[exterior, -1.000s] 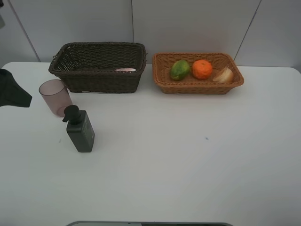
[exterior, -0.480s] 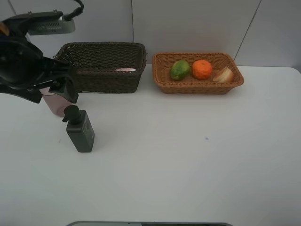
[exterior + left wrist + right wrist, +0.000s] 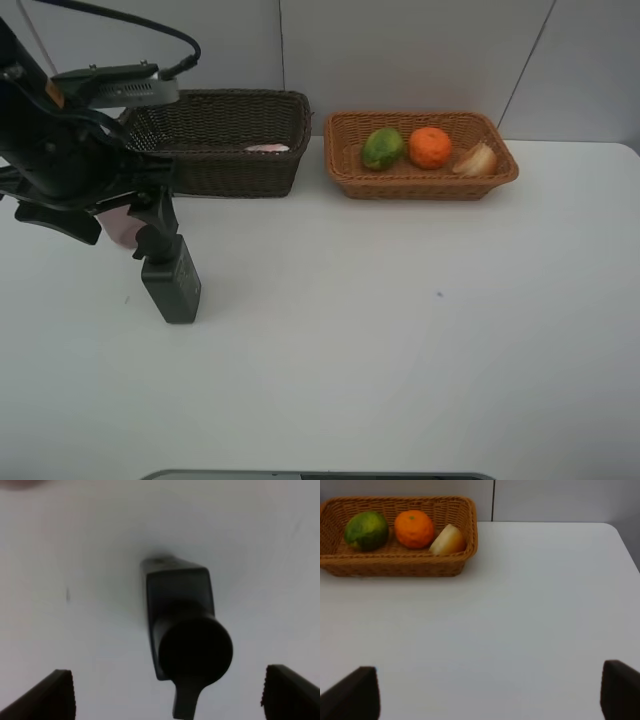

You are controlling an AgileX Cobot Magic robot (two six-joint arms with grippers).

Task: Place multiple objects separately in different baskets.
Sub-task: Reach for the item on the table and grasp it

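One dark grey pump bottle (image 3: 172, 283) stands upright on the tabletop (image 3: 400, 330) at the left of the frame. We hold our left tool (image 3: 169, 694) spread wide just above it, gripping nothing. Upper right, the tan basket (image 3: 420, 187) holds three fruits (image 3: 430, 147). Our right tool (image 3: 490, 692) is spread too, empty.

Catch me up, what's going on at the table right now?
The left tool hangs open above the dark grey pump bottle, which stands on the table, not yet gripped. The mauve cup beside it is mostly hidden by that arm. The green fruit, orange and pale fruit lie in the light basket; a pink item shows in the dark basket. The right tool is open and empty over bare table.
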